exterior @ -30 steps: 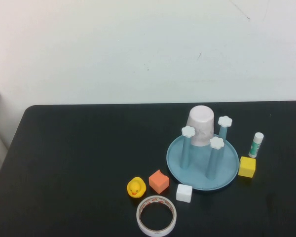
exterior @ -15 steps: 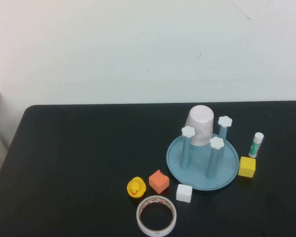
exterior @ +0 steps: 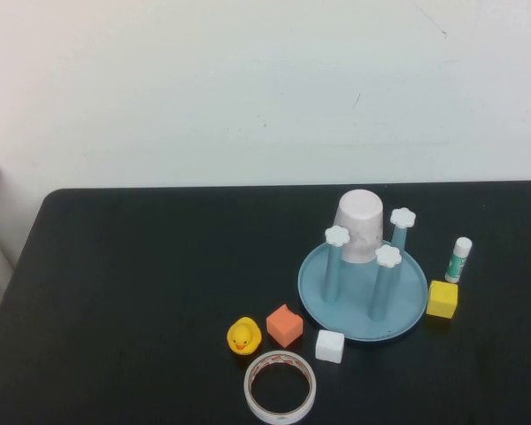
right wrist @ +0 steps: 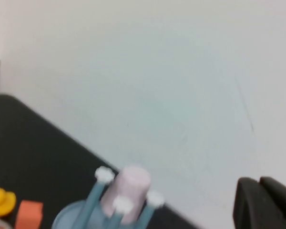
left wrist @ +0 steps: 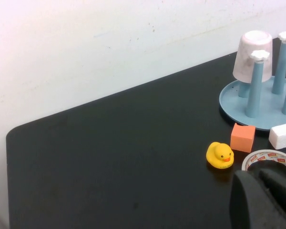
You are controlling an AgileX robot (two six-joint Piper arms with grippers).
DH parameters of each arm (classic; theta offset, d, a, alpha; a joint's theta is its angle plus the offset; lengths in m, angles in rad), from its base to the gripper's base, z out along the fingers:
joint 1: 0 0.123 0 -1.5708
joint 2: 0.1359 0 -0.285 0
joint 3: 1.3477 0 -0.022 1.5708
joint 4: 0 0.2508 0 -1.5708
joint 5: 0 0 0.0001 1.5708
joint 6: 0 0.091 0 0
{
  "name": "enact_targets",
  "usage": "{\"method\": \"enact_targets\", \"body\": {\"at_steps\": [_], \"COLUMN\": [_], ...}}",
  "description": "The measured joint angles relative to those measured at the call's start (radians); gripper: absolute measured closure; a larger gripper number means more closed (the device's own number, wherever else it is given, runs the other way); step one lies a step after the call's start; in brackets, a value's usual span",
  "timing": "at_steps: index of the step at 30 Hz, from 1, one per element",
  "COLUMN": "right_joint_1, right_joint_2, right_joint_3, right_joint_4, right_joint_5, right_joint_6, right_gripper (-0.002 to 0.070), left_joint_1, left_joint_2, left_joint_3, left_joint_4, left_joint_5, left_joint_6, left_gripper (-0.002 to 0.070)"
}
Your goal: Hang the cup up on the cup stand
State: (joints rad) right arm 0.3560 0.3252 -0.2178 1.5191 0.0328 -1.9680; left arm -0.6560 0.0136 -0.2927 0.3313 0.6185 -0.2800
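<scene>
My left fingers (left wrist: pixel 264 191) are clenched on nothing, held well above the black desk (exterior: pixel 142 292), well apart from the cup (exterior: pixel 360 226). My right fingers (right wrist: pixel 264 200) are clenched and empty too, held high and back from the cup stand (exterior: pixel 363 285). The cup sits upside down over the stand's far post, with the duck (exterior: pixel 244 336), orange block (exterior: pixel 285 325) and white block (exterior: pixel 330 345) near the stand's base.
</scene>
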Motion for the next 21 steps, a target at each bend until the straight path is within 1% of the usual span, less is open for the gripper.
{"method": "enact_targets", "body": {"at_steps": [1,2,4,7,9,11,13,15,19,20,21], "right_joint_1": [0.0,-0.005,-0.029,-0.1,-0.144,-0.173,-0.186,-0.188,-0.21,-0.222,-0.267], "right_joint_2": [-0.024,-0.045,-0.1,-0.182,-0.241,-0.292,-0.327,-0.334,-0.338,-0.338,-0.338], "right_joint_3": [0.019,0.037,0.084,0.126,0.142,0.146,0.146,0.146,0.146,0.146,0.146], "right_joint_4": [-0.166,-0.326,-0.772,-1.322,-1.575,-1.705,-1.772,-1.799,-1.805,-1.797,-1.755], "right_joint_5": [-0.009,-0.01,0.015,0.161,0.251,0.347,0.409,0.442,0.449,0.449,0.446], "right_joint_6": [0.175,0.394,0.899,1.535,1.784,1.913,1.968,1.986,1.989,1.968,1.913], "right_gripper": [0.0678,0.0678,0.0678,0.0678,0.0678,0.0678,0.0678,0.0678,0.0678,0.0678,0.0678], "left_joint_1": [0.0,0.0,0.0,0.0,0.0,0.0,0.0,0.0,0.0,0.0,0.0], "left_joint_2": [0.0,0.0,0.0,0.0,0.0,0.0,0.0,0.0,0.0,0.0,0.0], "left_joint_3": [0.0,0.0,0.0,0.0,0.0,0.0,0.0,0.0,0.0,0.0,0.0], "left_joint_4": [0.0,0.0,0.0,0.0,0.0,0.0,0.0,0.002,0.002,0.002,0.002], "left_joint_5": [0.0,0.0,0.0,0.0,0.0,0.0,0.0,0.0,0.0,0.0,0.0], "left_joint_6": [0.0,0.0,0.0,0.0,0.0,0.0,-0.002,-0.002,-0.002,-0.003,-0.004], "left_gripper": [0.0675,0.0675,0.0675,0.0675,0.0675,0.0675,0.0675,0.0675,0.0675,0.0675,0.0675]}}
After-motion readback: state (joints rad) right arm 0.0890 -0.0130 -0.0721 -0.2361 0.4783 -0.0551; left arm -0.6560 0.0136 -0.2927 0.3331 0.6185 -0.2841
